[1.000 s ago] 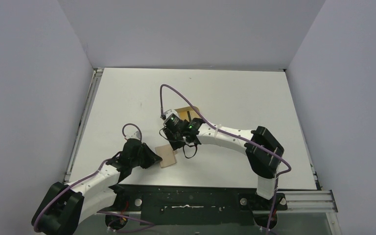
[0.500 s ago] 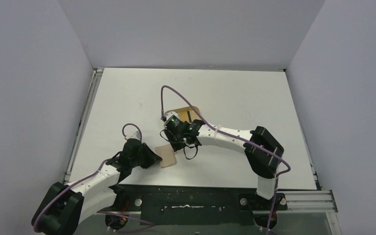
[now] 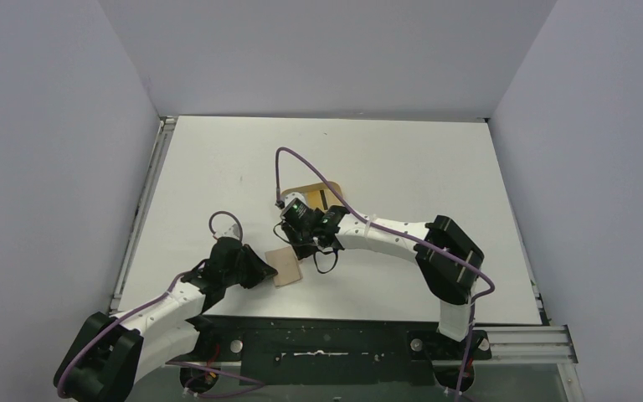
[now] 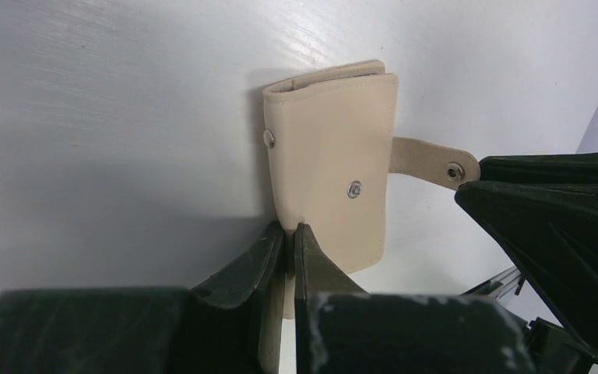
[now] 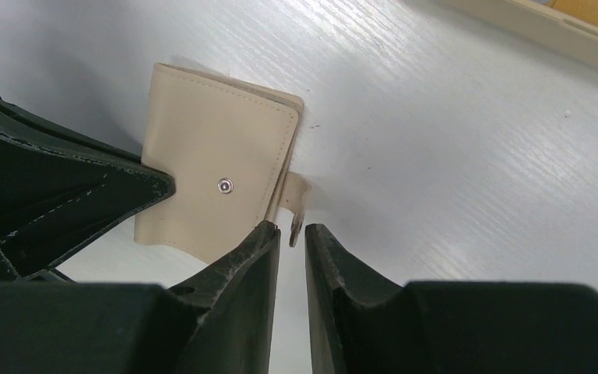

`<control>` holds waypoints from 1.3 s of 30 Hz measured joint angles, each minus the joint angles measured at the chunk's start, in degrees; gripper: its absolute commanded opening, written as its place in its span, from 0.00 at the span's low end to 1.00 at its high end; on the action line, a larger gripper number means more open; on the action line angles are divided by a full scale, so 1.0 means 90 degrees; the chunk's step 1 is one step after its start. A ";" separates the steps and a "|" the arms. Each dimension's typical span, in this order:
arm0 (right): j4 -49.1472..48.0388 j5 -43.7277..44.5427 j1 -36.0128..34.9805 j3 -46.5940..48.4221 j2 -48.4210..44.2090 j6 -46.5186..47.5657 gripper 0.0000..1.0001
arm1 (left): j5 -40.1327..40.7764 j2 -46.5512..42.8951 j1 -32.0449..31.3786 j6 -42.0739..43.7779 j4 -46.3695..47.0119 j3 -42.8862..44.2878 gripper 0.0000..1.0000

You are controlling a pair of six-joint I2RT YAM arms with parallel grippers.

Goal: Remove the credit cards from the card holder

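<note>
**Wrist views show more**

The left wrist view shows the left pincer (image 4: 290,234) closed on an edge of the card holder (image 4: 331,156), which lies on the surface (image 4: 109,117). The right wrist view shows the right pincer (image 5: 290,234) slightly open around the strap tab (image 5: 296,209). From above, the right arm (image 3: 385,228) covers this. A tray (image 3: 314,191) lies just behind.

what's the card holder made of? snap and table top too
The card holder looks like tan leather or a faux version, matte, with a stitched seam along its edges; the pictures can't settle which. The snap on it is small, shiny and silver, so probably metal. The table is white and semi-gloss with fine streaks, perhaps laminate or painted board.
</note>
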State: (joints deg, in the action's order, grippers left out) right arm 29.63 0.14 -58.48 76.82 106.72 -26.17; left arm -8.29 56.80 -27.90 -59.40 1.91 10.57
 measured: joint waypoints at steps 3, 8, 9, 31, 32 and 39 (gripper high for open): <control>-0.0005 -0.0002 0.0000 -0.0005 0.0000 -0.0002 0.17 | -0.0002 0.0000 0.0000 0.0000 0.0000 0.0000 0.00; -0.0005 -0.0027 0.0000 -0.0015 0.0002 -0.0005 0.13 | 0.0000 0.0000 0.0000 0.0000 0.0000 0.0000 0.00; -0.0005 -0.0061 0.0000 -0.0015 0.0002 -0.0005 0.11 | 0.0000 -0.0002 0.0000 0.0000 -0.0002 0.0000 0.00; -0.0447 -0.0833 -0.0002 -0.0051 0.0403 -0.0114 0.00 | 0.0017 -0.0260 0.0000 0.0000 -0.0335 0.0000 0.00; -0.0454 -0.0891 -0.0002 -0.0051 0.0435 -0.0121 0.00 | 0.0019 -0.0262 0.0000 0.0000 -0.0340 0.0000 0.00; -0.0576 -0.1243 -0.0007 -0.0051 0.0525 -0.0153 0.00 | 0.0017 -0.0291 0.0000 0.0000 -0.0379 0.0000 0.00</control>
State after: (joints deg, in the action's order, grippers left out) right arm 24.45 -11.05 -58.54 76.36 111.44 -27.55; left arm -8.14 54.17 -27.90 -59.40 -1.50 10.57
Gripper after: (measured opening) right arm 0.021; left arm 0.032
